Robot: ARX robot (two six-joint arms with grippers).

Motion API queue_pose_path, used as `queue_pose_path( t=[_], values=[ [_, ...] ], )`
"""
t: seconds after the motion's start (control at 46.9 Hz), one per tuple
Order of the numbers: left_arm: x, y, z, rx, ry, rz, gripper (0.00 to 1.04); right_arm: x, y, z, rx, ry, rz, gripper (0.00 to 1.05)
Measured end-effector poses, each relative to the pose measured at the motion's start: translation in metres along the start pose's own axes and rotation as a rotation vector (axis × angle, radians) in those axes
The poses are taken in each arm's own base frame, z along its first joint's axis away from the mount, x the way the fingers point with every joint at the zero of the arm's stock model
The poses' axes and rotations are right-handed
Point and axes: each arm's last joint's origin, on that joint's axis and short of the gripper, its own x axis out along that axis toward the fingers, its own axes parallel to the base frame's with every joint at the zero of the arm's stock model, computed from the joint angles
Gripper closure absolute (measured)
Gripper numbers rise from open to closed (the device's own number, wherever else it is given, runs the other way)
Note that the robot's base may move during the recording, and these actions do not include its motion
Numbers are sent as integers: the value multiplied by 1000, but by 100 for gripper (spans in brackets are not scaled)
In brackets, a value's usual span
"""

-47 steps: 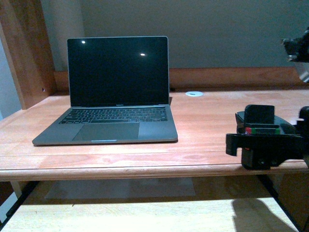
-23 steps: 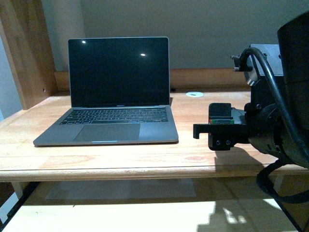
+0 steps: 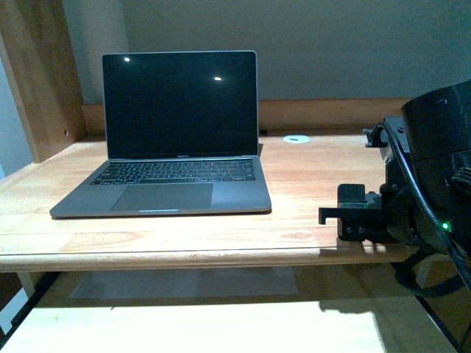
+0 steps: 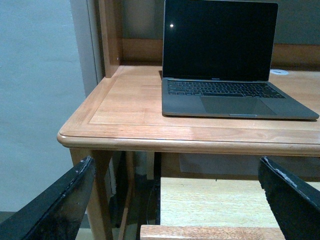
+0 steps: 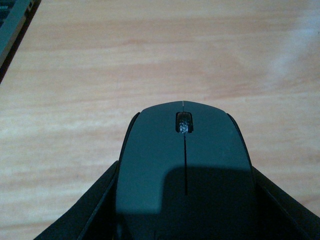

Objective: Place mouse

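Observation:
The mouse (image 5: 184, 150), dark grey with a scroll wheel near its front, is held between the black fingers (image 5: 100, 210) of my right gripper (image 5: 185, 167), which is shut on its sides. It hangs just over the wooden desk (image 5: 150, 50). In the front view my right gripper (image 3: 353, 215) is low over the desk's right front part, to the right of the laptop, and the arm hides the mouse there. My left gripper (image 4: 177, 200) is open and holds nothing, and it sits below and in front of the desk's front left corner.
An open grey laptop (image 3: 176, 140) with a dark screen stands on the left half of the desk (image 3: 309, 176). A small white disc (image 3: 296, 138) lies near the back wall. A wooden upright (image 3: 37, 81) bounds the desk's left side. The laptop's corner (image 5: 12, 30) shows in the right wrist view.
My right arm swung in from the right edge over the desk, then dropped lower and slightly back right, with the mouse in its gripper. The laptop has not moved.

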Motion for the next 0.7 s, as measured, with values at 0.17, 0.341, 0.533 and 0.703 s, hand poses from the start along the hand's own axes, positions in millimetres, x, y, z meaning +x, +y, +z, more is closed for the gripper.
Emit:
queue_pose_path(
  t=[0.17,0.341,0.533,0.703],
  values=[
    [0,0,0,0,0,0,7,15,2,17,22,-19,18,41],
    [0,0,0,0,0,0,7,35,4,16,36,34,15,41],
    [0,0,0,0,0,0,7,38,4,21,60,25,20,23],
    [0,0,0,0,0,0,7,2,-1,31,86,-42,58,6]
  ],
)
